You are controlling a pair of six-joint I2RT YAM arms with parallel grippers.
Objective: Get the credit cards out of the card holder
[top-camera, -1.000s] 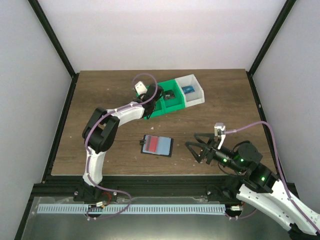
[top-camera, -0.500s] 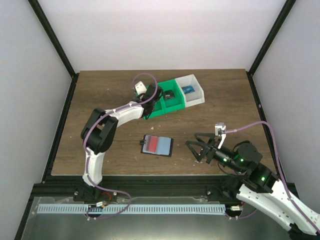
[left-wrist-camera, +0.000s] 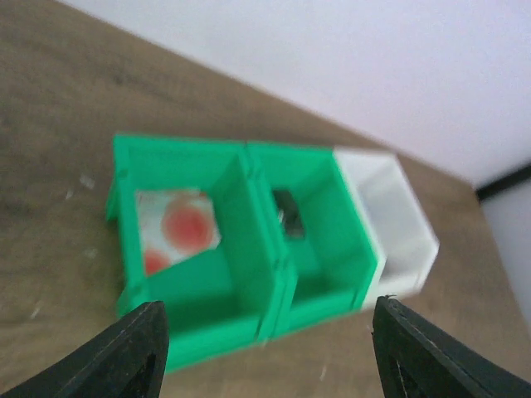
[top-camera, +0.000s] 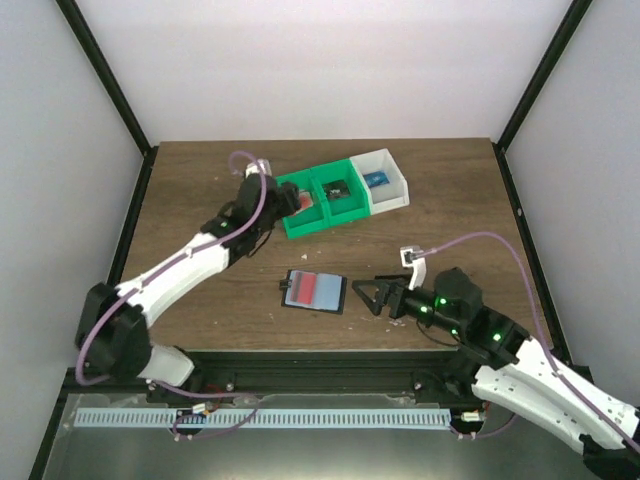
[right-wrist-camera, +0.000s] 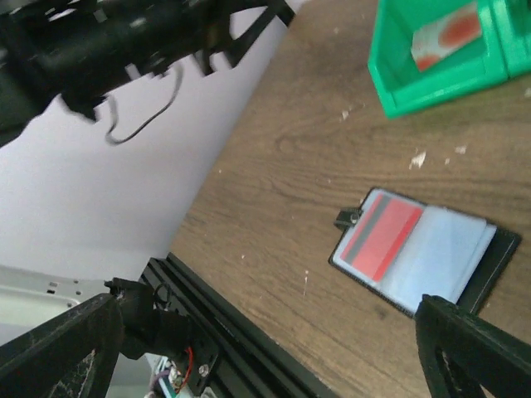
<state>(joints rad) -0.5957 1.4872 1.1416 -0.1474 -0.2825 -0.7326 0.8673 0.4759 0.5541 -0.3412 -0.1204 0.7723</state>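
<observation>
The card holder [right-wrist-camera: 452,259] lies opened flat on the wooden surface [top-camera: 200,180], near the front edge, with a red card [right-wrist-camera: 380,237] tucked in the panel next to its small tab. The other panel looks pale blue-grey; whether a card sits in it I cannot tell.

The right hand [top-camera: 364,297] hovers just beside the holder's right edge, its fingers spread wide and empty. The left hand [top-camera: 288,203] is well apart from the holder, at the green bins [left-wrist-camera: 249,178], and it too is spread wide with nothing in it.

The main risk, as I judge it, is that nothing pins the holder down. The card is thin and lies flush in its sleeve, so a pull or push from the right hand may drag the whole holder across the surface instead of freeing the card. A fingertip could also skate over the smooth panel and miss the card's edge, or snag the black rim and fold the holder shut.
</observation>
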